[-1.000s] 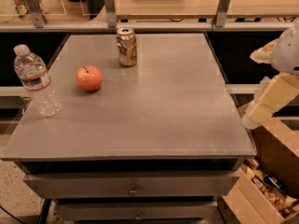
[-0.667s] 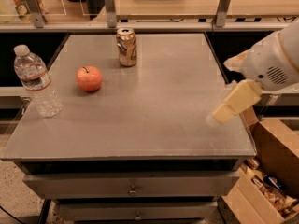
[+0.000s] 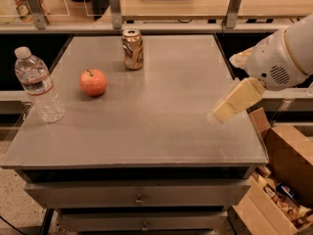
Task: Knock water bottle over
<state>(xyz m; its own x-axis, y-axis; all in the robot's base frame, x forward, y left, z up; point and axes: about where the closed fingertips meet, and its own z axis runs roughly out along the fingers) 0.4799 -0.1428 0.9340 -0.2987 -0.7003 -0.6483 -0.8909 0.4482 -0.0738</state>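
The water bottle [image 3: 36, 84], clear ribbed plastic with a white cap and a thin white-and-red label band, stands upright near the left edge of the grey table [image 3: 156, 131]. My gripper [image 3: 230, 106], cream-coloured on a white arm, hovers over the table's right edge. It is far to the right of the bottle and touches nothing.
A red apple [image 3: 93, 82] lies to the right of the bottle. A gold drink can [image 3: 132, 49] stands upright at the back middle. An open cardboard box [image 3: 281, 180] with items in it sits on the floor to the right. A shelf with metal posts [image 3: 115, 6] runs behind the table.
My gripper has moved left, from beyond the table's right side to over its right edge. The bottle, apple and can have not moved.
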